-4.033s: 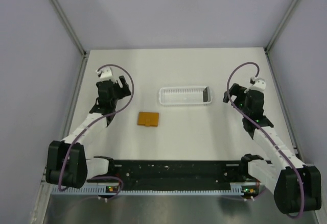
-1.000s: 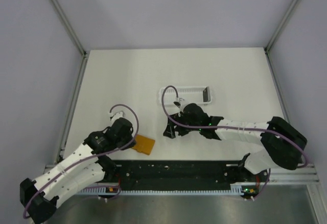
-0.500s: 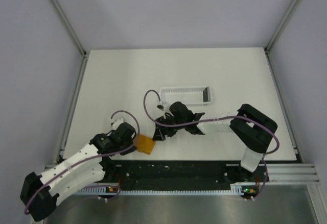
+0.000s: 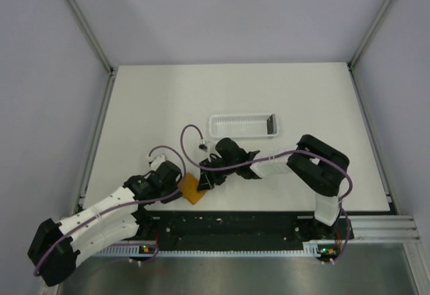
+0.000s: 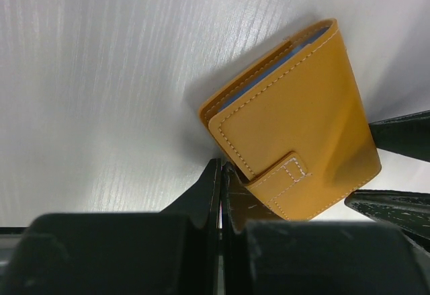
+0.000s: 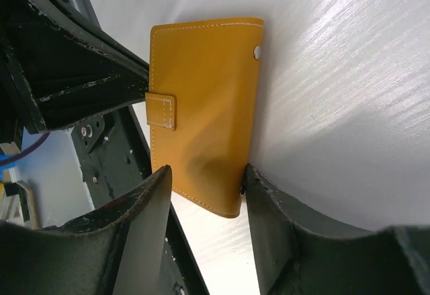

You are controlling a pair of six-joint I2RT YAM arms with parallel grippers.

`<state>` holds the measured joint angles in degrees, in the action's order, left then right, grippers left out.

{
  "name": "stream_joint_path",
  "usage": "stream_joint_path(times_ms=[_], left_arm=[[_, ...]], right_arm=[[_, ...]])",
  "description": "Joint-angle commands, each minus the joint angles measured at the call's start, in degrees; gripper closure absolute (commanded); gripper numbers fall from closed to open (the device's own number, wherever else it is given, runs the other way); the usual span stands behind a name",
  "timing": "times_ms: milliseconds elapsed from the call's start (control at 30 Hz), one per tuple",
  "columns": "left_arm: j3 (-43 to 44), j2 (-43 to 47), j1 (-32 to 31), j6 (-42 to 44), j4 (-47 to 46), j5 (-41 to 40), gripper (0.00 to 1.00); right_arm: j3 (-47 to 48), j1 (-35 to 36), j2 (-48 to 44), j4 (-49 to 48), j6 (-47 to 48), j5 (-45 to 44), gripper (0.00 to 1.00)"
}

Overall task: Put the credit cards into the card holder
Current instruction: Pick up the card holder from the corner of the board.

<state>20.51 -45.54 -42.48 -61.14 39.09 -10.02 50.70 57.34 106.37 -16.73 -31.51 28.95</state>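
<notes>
white slotted tray (image 4: 243, 126) on white table (image 4: 148, 107).

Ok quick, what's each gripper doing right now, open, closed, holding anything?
Left gripper: shut, holding nothing, its tips at the card holder's tab edge.
Right gripper: open, fingers either side of the card holder's end.

No writing, label, brand, number or sign can be read anywhere here. The orange card holder (image 5: 295, 134) shows only plain leather and pale stitching, with a bare tab at about 6 o'clock on its face in the left wrist view. From above, the arms and the rail along the near edge of the desk (image 4: 154, 100) carry no legible marking; a few small lights glow on the rail, too small to tell any characters.
</notes>
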Motion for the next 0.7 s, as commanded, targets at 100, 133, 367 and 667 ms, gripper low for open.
stream_joint_path(times_ms=[100,133,367,667], left_arm=[[0.49,-1.13,-0.32,0.94,-1.91,-1.05,1.00],[0.58,-1.48,-0.32,1.11,-2.09,-1.05,1.00],[2.59,-1.84,-0.32,3.04,-2.71,-0.26,1.00],[10.77,10.38,-0.41,12.09,-9.19,-0.97,0.31]], right_arm=[[1.51,1.46,2.53,-6.55,-2.68,4.10,0.64],[1.34,1.37,2.70,-7.43,-3.12,4.27,0.69],[-1.20,1.37,-1.76,-7.45,-3.48,1.22,1.00],[-4.55,1.98,-24.52,21.62,4.25,-28.49,1.00]])
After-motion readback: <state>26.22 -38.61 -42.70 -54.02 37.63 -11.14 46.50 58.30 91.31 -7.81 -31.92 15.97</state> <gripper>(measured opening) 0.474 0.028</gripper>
